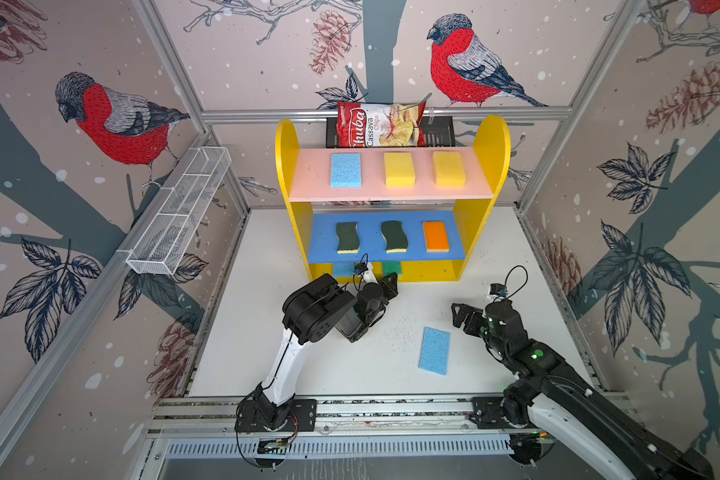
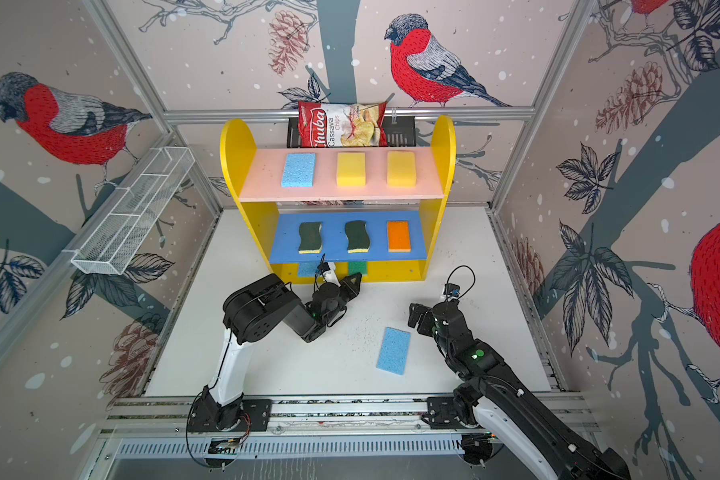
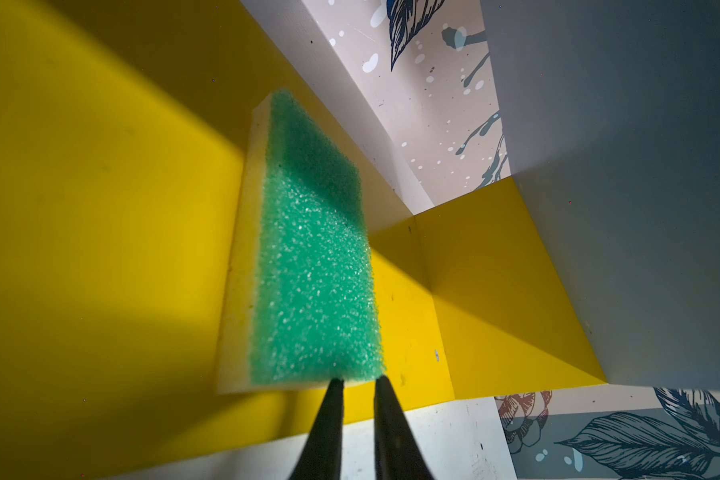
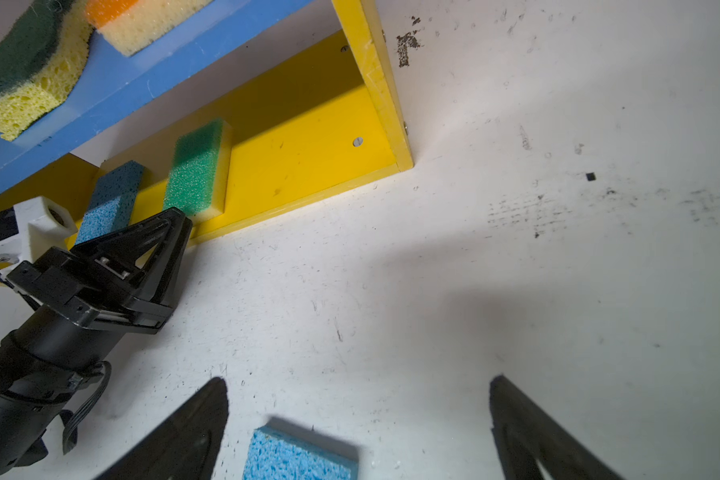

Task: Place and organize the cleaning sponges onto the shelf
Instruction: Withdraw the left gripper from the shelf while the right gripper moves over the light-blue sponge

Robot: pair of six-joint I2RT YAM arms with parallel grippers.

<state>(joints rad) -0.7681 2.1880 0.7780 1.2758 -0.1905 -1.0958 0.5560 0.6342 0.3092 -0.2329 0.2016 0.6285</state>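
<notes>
The yellow shelf [image 1: 287,166] holds a light blue sponge [image 1: 346,170] and two yellow sponges [image 1: 400,169] on its pink board. Two dark-green wavy sponges [image 1: 347,237] and an orange one [image 1: 435,236] lie on the blue board. On the base lie a light blue sponge [image 4: 109,199] and a bright green sponge [image 3: 316,270]. My left gripper [image 3: 358,380] is shut on nothing, its tips at the green sponge's near edge. Another light blue sponge [image 1: 434,351] lies flat on the table. My right gripper [image 4: 358,399] hovers open just beside it, holding nothing.
A red-and-white chips bag [image 1: 379,124] stands in a black rack [image 1: 437,133] behind the shelf. A white wire basket [image 1: 179,216] hangs on the left wall. The base board's right part [image 4: 300,137] is bare. Dark crumbs speckle the white table [image 1: 267,353].
</notes>
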